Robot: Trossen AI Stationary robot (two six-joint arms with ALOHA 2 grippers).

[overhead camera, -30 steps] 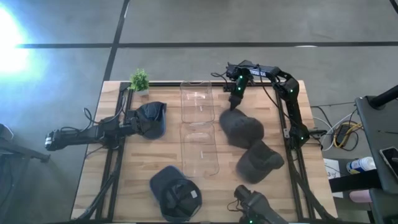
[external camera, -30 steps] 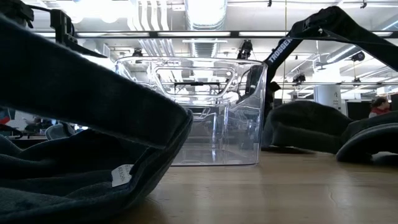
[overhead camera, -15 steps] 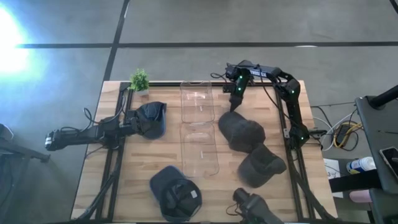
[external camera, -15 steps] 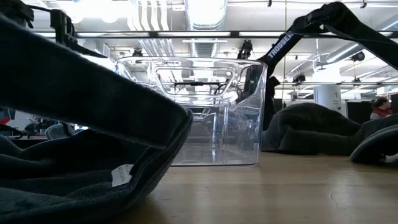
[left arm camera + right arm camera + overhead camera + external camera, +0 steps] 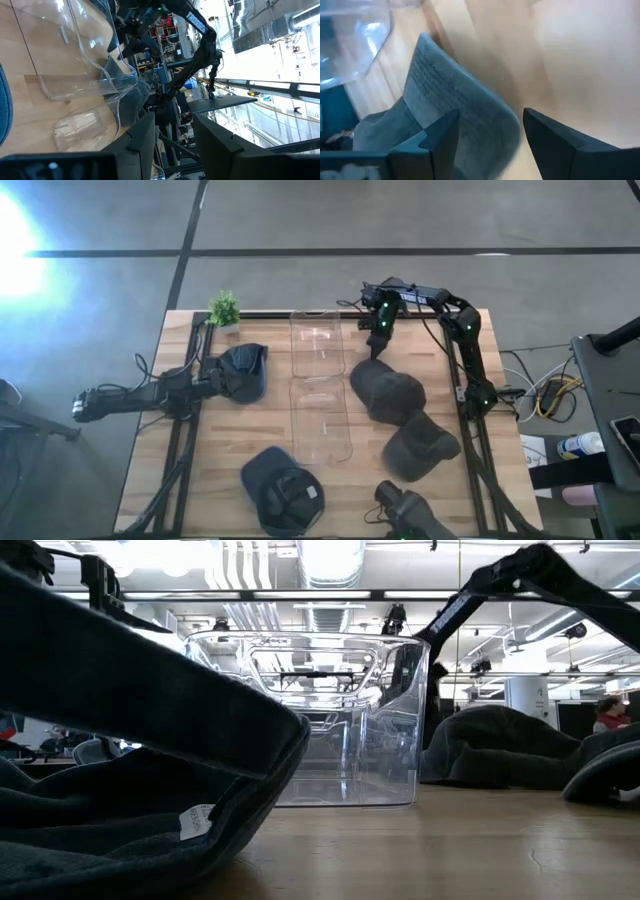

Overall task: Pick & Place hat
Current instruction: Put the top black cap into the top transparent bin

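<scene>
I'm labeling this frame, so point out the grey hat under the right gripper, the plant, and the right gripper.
grey hat (image 5: 385,391), high view, crown.
plant (image 5: 224,307), high view, leaves.
right gripper (image 5: 374,352), high view, between fingertips at the hat's brim.

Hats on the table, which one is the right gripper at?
The grey hat beside the far clear bin; the right gripper straddles its brim, fingers open.

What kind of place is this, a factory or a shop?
Probably a robotics lab or workshop in an industrial hall. The low view shows bare ceiling ducts and strip lights, the high view a concrete floor around a wooden table with two arms and loose cables beside it.
</scene>
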